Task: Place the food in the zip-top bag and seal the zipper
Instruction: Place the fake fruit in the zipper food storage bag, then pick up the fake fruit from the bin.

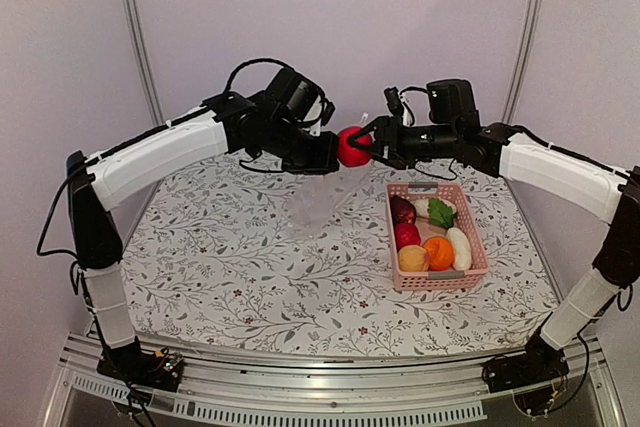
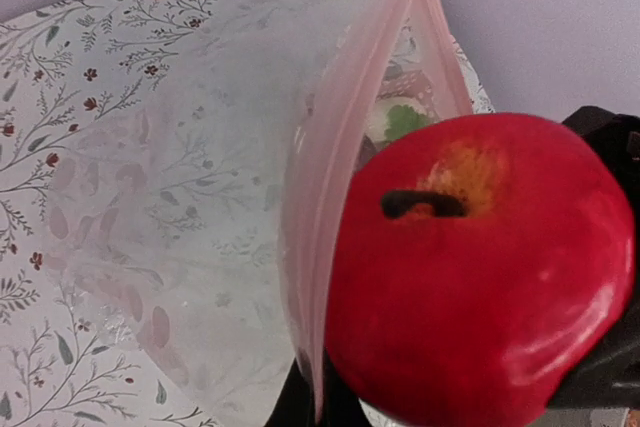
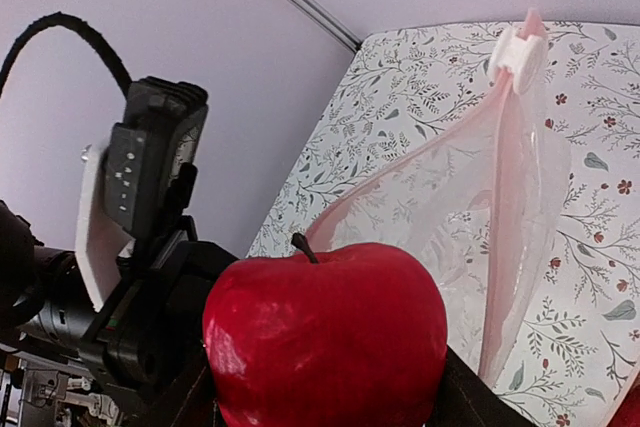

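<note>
Apple (image 1: 350, 148), clamped in your right gripper (image 1: 362, 146): tip it into the bag (image 1: 312, 202) mouth below the pinching left gripper (image 1: 322, 162)

Apple (image 1: 352, 147) just R of bag (image 1: 316, 199) mouth; basket (image 1: 437, 281) w/ other food (image 1: 437, 252) further R.

Top external: high and well back from the red apple (image 1: 352, 147), looking down. Wrist views: close to it, from opposite sides, both sharing the apple and the zip-top bag (image 3: 470, 197).
</note>
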`<state>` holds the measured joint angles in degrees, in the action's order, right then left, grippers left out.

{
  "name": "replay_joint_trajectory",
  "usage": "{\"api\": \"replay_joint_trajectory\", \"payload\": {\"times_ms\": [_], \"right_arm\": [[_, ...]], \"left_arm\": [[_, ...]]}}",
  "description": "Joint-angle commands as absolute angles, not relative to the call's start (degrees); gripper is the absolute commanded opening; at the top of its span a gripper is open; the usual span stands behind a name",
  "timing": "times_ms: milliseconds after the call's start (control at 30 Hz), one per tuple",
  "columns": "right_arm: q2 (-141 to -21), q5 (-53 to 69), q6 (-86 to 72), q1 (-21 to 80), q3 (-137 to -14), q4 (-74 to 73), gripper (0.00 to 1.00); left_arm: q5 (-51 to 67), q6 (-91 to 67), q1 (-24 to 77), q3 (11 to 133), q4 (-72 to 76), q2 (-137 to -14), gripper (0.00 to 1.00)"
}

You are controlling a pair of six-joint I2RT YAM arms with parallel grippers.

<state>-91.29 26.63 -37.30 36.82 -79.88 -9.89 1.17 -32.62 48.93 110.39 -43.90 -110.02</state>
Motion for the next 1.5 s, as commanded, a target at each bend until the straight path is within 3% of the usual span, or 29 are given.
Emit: {"api": "replay_joint_trajectory", "payload": {"times_ms": [0,267,367,467,533,600,933,1267,1467], "right_arm": [[-93.5,21.1,-35.4,38.4,-83.8,-17.8,0.4],[-98.3,14.9,-30.8,41.7,-91.3,-29.7,0.41],[-101.5,14.8,-29.5,43.0,-95.5,-33.7,0.47],[-103.9,13.4,-28.7,43.3,-99.0,-37.0,0.64],[-103.8,12.5,-28.7,43.3,-100.1,-37.6,0.83],[-103.3,12.9,-28.8,43.2,-101.4,-38.0,0.88],[-93.3,16.8,-33.0,38.5,-104.5,-39.5,0.87],[-80.8,12.0,-27.0,23.3,-82.0,-42.2,0.77],[-82.1,10.5,-22.5,22.5,-75.9,-46.2,0.71]], "left_arm": [[0.2,-33.0,48.2,108.5,-40.1,-105.5,0.0],[0.2,-33.9,48.1,107.0,-39.1,-105.2,0.0],[-1.5,-34.0,48.0,106.9,-39.0,-105.3,0.0],[-1.8,-34.2,47.9,106.9,-39.0,-105.3,0.0],[-2.5,-34.6,47.9,106.7,-39.3,-105.1,0.0],[-3.1,-34.7,47.7,106.2,-39.8,-104.8,0.0],[-6.7,-32.1,43.7,104.8,-48.2,-102.3,0.0],[-11.6,-26.3,40.2,111.9,-65.6,-97.1,0.0],[-2.1,-27.8,41.3,110.2,-64.2,-98.9,0.0]]}}
